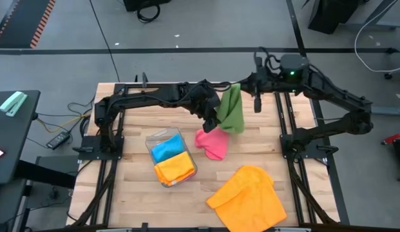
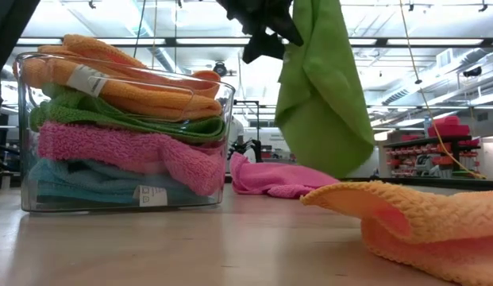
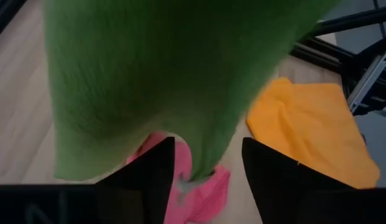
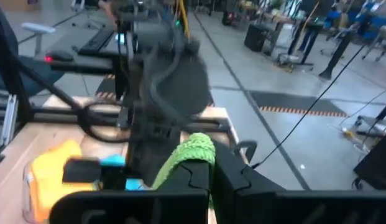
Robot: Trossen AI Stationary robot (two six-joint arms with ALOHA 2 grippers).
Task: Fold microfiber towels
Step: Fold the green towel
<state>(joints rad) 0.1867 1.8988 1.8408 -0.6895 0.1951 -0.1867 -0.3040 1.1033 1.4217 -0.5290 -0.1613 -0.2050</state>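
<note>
1. Green towel (image 1: 232,109) — hangs in the air above the table's far middle, over the pink towel (image 1: 212,143), apparently lifted to spread for folding.
2. Right gripper (image 4: 209,169) — fingers closed on the green towel's top edge, bearing its weight.
3. Left gripper (image 3: 208,171) — fingers parted around the hanging cloth's lower edge, nothing pinched; likely seeking a second corner.
4. Orange towel (image 1: 248,196) lies crumpled near the front; tray (image 2: 224,103) holds stacked towels.
</note>
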